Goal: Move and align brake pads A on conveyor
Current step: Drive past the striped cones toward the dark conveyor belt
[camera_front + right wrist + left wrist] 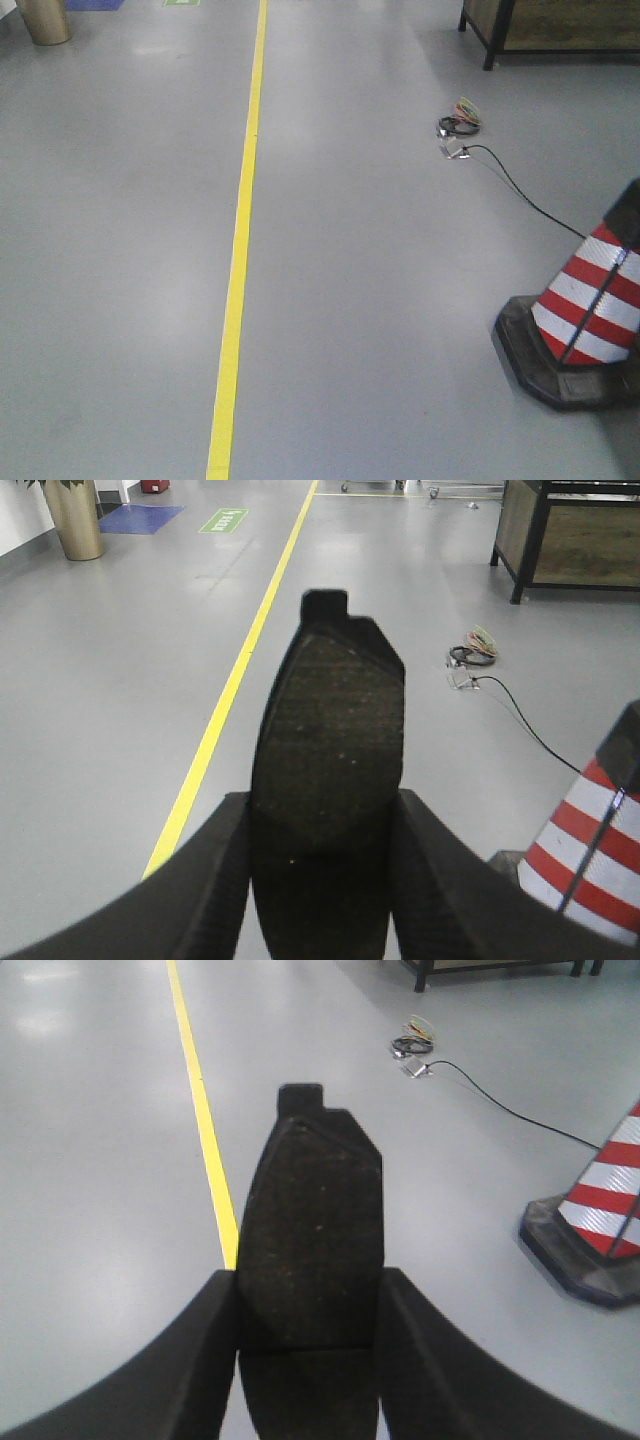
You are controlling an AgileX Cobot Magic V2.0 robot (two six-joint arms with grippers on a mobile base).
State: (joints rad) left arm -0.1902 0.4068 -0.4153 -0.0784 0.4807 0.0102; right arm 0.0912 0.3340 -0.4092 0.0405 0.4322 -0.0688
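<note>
Left fingers (205,1350) closed. Nothing sits between the fingers, hand held above the grey floor (90,1160) near the yellow line (205,1110). Right fingers (210,880) closed the same way, traffic cone (585,840) to the right.
</note>
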